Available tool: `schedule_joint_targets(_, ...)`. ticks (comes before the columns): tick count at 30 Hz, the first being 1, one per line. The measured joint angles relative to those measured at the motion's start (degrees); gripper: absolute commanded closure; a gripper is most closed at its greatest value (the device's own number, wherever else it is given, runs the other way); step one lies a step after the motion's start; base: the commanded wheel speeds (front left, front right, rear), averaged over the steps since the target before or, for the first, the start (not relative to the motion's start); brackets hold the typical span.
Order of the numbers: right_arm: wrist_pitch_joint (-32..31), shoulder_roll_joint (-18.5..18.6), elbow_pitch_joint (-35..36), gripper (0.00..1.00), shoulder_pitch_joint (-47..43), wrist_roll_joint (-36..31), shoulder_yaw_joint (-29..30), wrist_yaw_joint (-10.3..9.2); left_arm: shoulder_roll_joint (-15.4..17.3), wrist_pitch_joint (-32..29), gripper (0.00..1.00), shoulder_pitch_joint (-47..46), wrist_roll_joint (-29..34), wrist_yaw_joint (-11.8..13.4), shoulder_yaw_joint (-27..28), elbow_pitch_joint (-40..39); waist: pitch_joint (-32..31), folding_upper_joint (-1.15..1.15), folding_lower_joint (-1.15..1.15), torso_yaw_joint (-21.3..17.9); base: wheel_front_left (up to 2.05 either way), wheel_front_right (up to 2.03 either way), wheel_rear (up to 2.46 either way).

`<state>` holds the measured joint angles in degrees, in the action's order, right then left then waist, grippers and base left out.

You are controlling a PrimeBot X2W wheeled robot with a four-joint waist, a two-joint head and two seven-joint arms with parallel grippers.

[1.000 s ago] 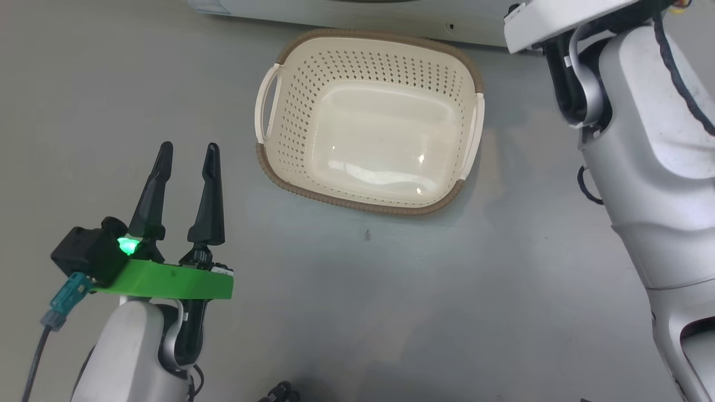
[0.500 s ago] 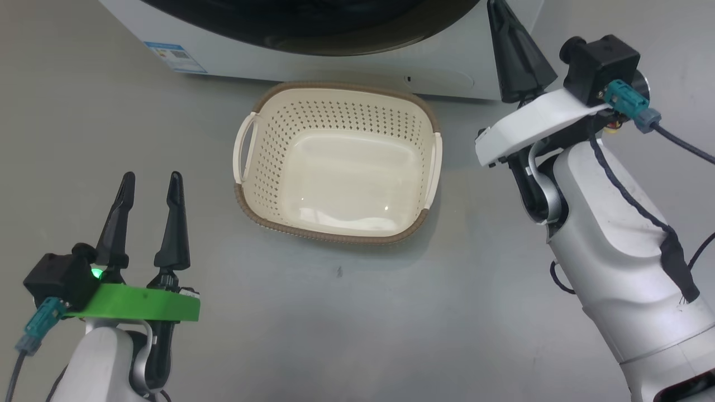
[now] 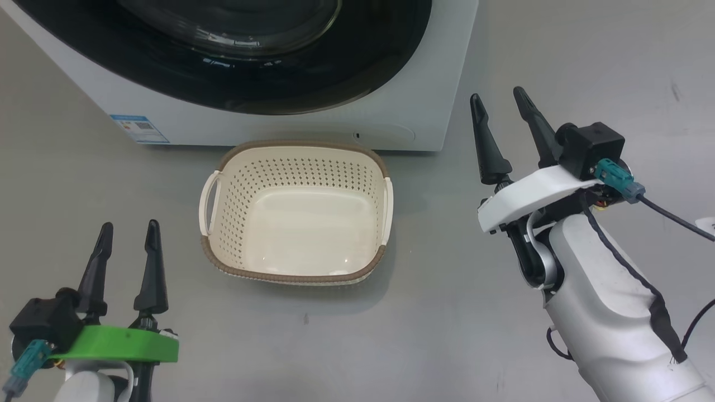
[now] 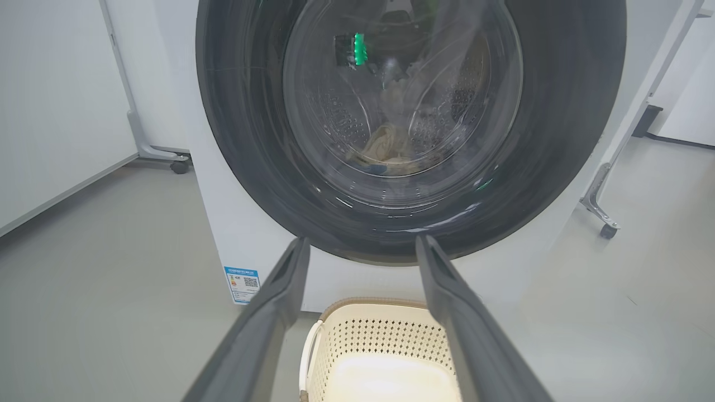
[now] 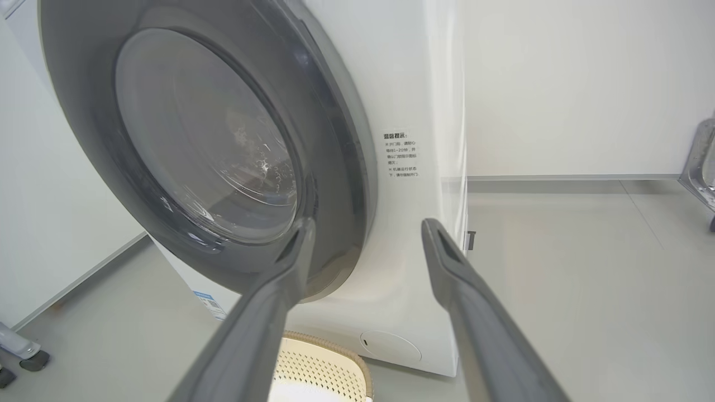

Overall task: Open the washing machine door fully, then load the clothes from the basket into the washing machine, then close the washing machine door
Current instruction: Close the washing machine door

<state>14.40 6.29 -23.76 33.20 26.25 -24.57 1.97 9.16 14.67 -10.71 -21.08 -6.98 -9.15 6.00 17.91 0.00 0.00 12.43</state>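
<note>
Both pincers released, door shut, clothes in the drum

The left pincer [image 3: 128,229] and right pincer [image 3: 497,96] each have their 2 fingers spread wide, gripping no part of anything and hanging over the grey floor [image 3: 447,312]. The basket [image 3: 301,145] sits on the floor between them, ahead and to the right of the left pincer, and to the left of and a bit nearer than the right one, well apart from both. Straight ahead of both pincers is the washer [image 3: 435,67], right behind the basket. Its door [image 3: 346,72] lies flush against the front. Through the glass in the left wrist view, the clothes [image 4: 385,146] are a pale yellowish heap low in the drum, dead ahead of that pincer's fingers. The washer's blue label [image 3: 138,128] is ahead of the left pincer.
</note>
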Motion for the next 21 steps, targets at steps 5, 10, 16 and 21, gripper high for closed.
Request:
schedule_joint_targets(5,0.00,0.07,2.37,0.00,-4.05,0.08,1.72,-0.53,0.05,0.00,0.00,2.74,0.48,0.00,2.25,0.56,-3.07,0.00,0.00,-1.96,0.00,0.00,0.00)
schedule_joint_targets(10,0.00,0.16,4.02,0.00,-9.07,0.09,2.83,-0.62,0.04,0.00,0.00,6.34,1.08,0.00,4.68,1.70,-6.09,0.00,0.00,-3.94,0.00,0.00,0.00)
schedule_joint_targets(16,0.00,0.89,6.72,0.00,-13.95,0.08,4.70,-1.60,-0.15,0.00,0.00,9.16,2.14,0.00,6.56,1.70,-9.39,0.00,0.00,-6.47,0.00,0.00,0.00)
schedule_joint_targets(21,0.00,1.02,8.62,0.00,-18.22,-0.02,5.45,-2.07,-0.41,0.00,0.00,11.43,2.76,0.01,8.28,1.62,-11.94,0.00,0.00,-8.40,0.00,0.00,0.00)
